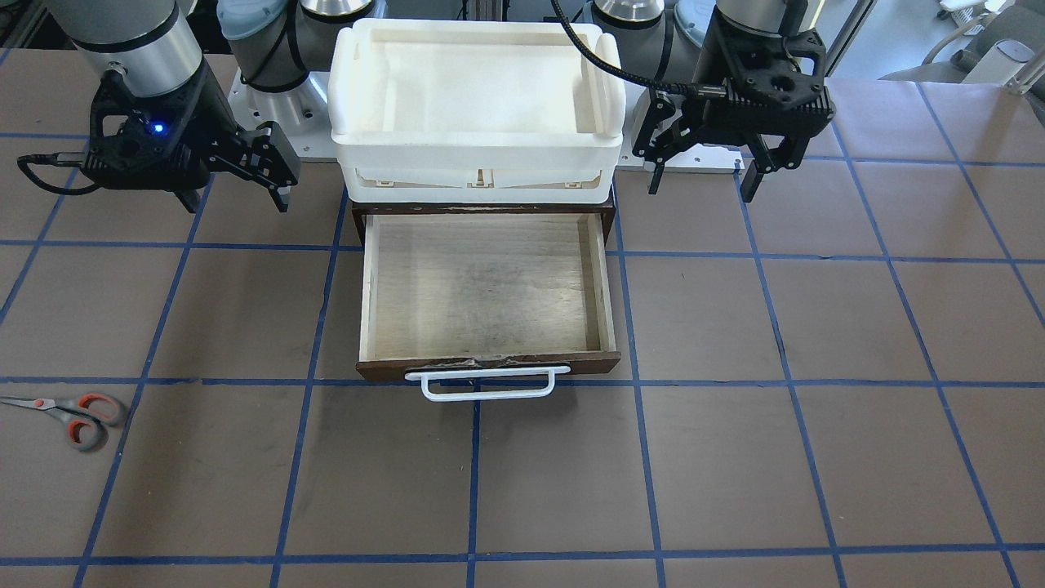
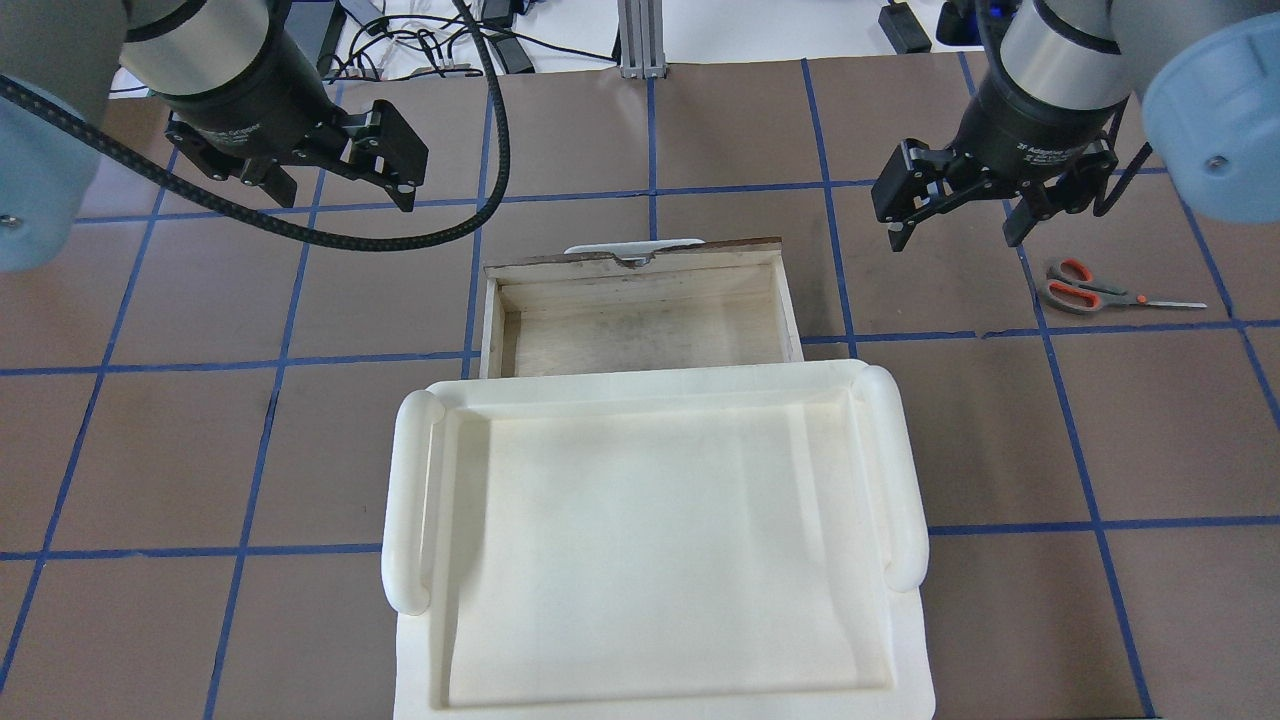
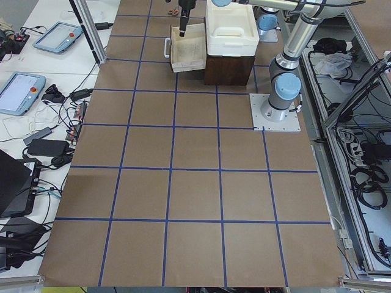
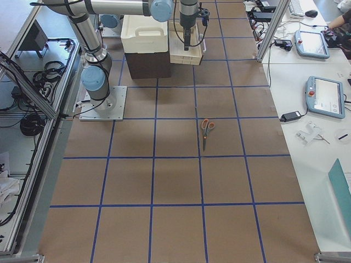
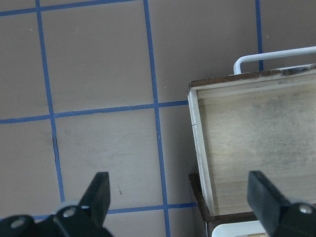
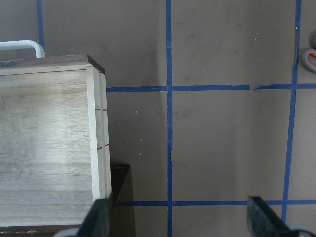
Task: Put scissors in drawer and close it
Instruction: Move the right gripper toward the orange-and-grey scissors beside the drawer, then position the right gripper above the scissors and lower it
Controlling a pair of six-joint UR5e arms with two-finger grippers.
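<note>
The scissors (image 1: 73, 415), grey-handled with orange-lined loops, are lying flat on the brown taped table (image 1: 816, 457), on the right arm's side and well apart from the drawer (image 1: 366, 286). The shallow rectangular drawer is standing pulled out under a smooth white plastic tray (image 1: 478, 140), showing scuffed pale plywood. The left gripper (image 1: 700, 186) and right gripper (image 1: 237, 200) are hanging with fingers spread, grasping nothing.

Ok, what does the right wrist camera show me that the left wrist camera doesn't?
Only the right wrist view: a sliver of the scissors, one handle loop at the right edge, well apart from the drawer.

Only the left wrist view: a corner of the white tray at the bottom edge.

Both: the drawer pulled open with nothing on the part of its floor that shows, one end of its white handle, the blue tape grid, and an open tool at the bottom, the left tool and right tool, neither holding anything.
</note>
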